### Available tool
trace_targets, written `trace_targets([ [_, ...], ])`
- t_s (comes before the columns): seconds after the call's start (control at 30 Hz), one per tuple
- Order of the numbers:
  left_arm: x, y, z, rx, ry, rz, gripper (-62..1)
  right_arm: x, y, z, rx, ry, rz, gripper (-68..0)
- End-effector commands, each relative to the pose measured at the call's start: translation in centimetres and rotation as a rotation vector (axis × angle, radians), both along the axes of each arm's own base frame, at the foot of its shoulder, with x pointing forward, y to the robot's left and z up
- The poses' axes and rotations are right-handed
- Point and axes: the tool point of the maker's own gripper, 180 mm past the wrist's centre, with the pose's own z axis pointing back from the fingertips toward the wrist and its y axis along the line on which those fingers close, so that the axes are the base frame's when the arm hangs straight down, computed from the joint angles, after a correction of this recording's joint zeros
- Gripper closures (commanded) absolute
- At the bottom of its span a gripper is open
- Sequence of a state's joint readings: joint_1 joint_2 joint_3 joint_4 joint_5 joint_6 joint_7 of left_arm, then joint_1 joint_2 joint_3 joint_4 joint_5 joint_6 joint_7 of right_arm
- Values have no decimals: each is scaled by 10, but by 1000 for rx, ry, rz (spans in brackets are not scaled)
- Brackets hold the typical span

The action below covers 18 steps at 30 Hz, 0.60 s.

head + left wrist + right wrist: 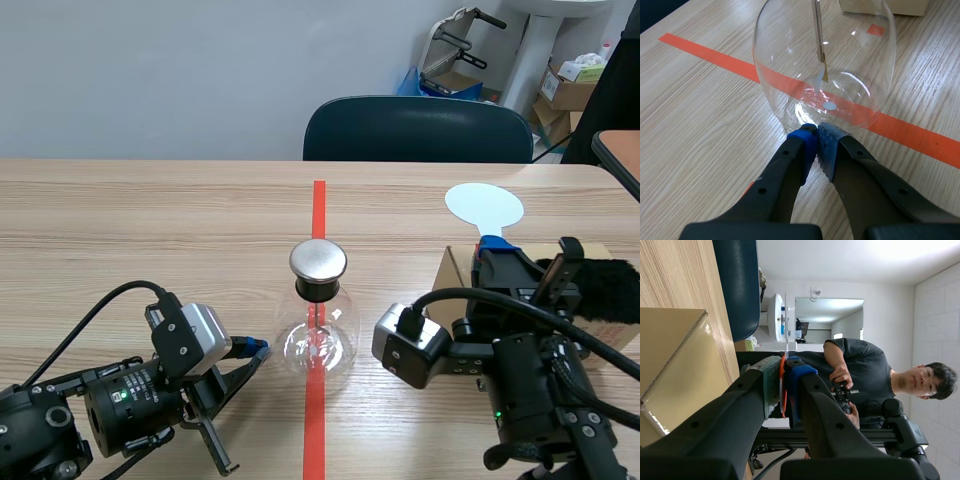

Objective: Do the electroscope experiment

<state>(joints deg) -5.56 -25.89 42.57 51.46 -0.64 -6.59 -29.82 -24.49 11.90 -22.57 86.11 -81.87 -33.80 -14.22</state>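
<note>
Left tool (816,129): pads pressed together on nothing, tips right at the foot of the flask; contact not certain.
Right tool (493,258): clamped on the handle of the paddle (484,205), pale round disc lying flat ahead of the fingers.
Electroscope (318,335): clear round flask with metal cap (318,261), upright on the red tape line, mid-desk (150,220), between both arms.
Box (452,275): cardboard, behind the right arm, black furry cloth (612,290) on or against it.

glossy glass flask (318,350), metal cap (318,261), plastic paddle (484,207), wood-grain table (150,230)
</note>
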Motion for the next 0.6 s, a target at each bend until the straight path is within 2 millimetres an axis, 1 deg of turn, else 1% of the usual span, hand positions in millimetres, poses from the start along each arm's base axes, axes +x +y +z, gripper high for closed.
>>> trace_targets([
  [0.0,3,-6,9,-32,-19,-1,-34,3,1,10,-1,-35,16,-17],
  [0.3,3,-6,9,-32,-19,-1,-34,-4,35,9,-16,-30,210,-17],
  [0.57,3,-6,9,-32,-19,-1,-34,-17,70,7,-33,-23,414,-17],
])
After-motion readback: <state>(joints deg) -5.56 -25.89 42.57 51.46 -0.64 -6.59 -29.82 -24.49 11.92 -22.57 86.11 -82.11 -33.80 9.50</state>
